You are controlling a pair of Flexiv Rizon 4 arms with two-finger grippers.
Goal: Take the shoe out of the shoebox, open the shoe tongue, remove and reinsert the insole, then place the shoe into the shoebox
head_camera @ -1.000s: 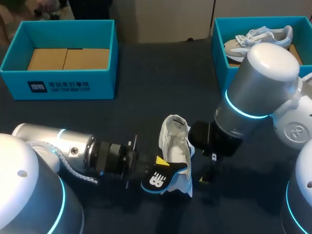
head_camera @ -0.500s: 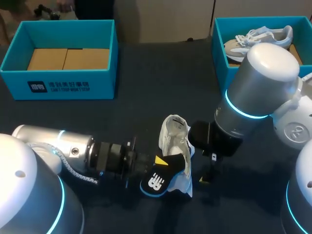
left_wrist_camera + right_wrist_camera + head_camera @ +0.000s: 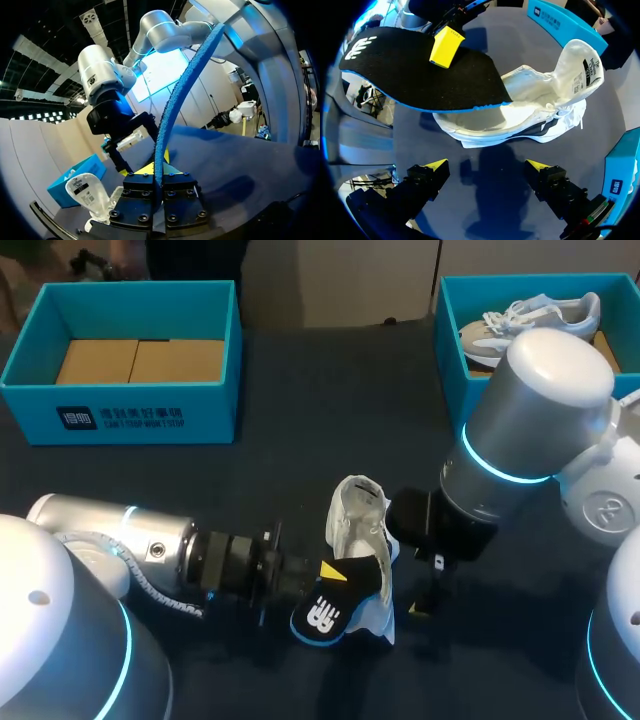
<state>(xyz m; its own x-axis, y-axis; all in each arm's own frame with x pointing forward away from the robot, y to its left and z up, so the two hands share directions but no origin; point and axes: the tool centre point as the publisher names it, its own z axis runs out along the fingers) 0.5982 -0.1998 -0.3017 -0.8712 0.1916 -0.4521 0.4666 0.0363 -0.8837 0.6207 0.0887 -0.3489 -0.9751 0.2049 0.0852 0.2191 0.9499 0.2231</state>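
Note:
A white shoe lies on the dark table with its tongue pulled open. A black insole with a blue edge is held over the shoe's heel end by my left gripper, which is shut on it. In the left wrist view the insole rises edge-on from between the gripper's fingers. In the right wrist view the insole hangs over the shoe's opening. My right gripper stands open beside the shoe, holding nothing; in the head view it is just right of the shoe.
A teal shoebox with brown cardboard inside stands at the back left. Another teal box at the back right holds a second pale shoe, partly hidden behind my right arm.
My left arm has edged slightly to the right with the insole, which sits a touch lower. The right arm and the shoe have not moved.

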